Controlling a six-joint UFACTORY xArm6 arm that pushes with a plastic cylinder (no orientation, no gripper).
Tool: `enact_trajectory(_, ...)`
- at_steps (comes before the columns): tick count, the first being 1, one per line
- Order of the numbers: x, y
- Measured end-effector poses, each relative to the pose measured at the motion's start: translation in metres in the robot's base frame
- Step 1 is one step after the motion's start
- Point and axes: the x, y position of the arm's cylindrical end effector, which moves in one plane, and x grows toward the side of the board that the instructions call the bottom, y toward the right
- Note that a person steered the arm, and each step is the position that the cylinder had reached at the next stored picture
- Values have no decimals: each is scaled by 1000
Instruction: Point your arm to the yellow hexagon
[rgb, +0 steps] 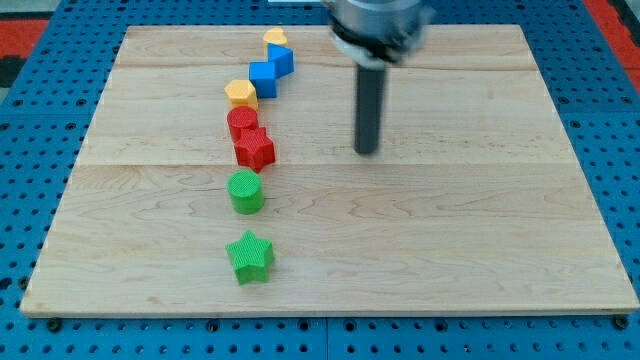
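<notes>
The yellow hexagon (240, 93) lies on the wooden board in a curved line of blocks, left of the middle. My tip (367, 150) is the lower end of the dark rod, to the view's right of the hexagon and a little lower, well apart from every block. Directly below the hexagon sit a red cylinder (242, 122) and a red star (254, 148).
Above the hexagon lie a blue block (263, 78), a second blue block (281, 60) and a small yellow block (275, 38). Below the red star stand a green cylinder (246, 191) and a green star (250, 256). The board (480, 230) lies on a blue pegboard surface.
</notes>
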Motion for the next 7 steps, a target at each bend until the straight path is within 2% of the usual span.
enact_trajectory(1,134,5)
enact_trajectory(2,154,-16)
enact_trajectory(3,154,-108)
enact_trajectory(4,148,-246)
enact_trajectory(5,96,-310)
enact_trajectory(6,26,-339)
enact_trajectory(7,-52,-329)
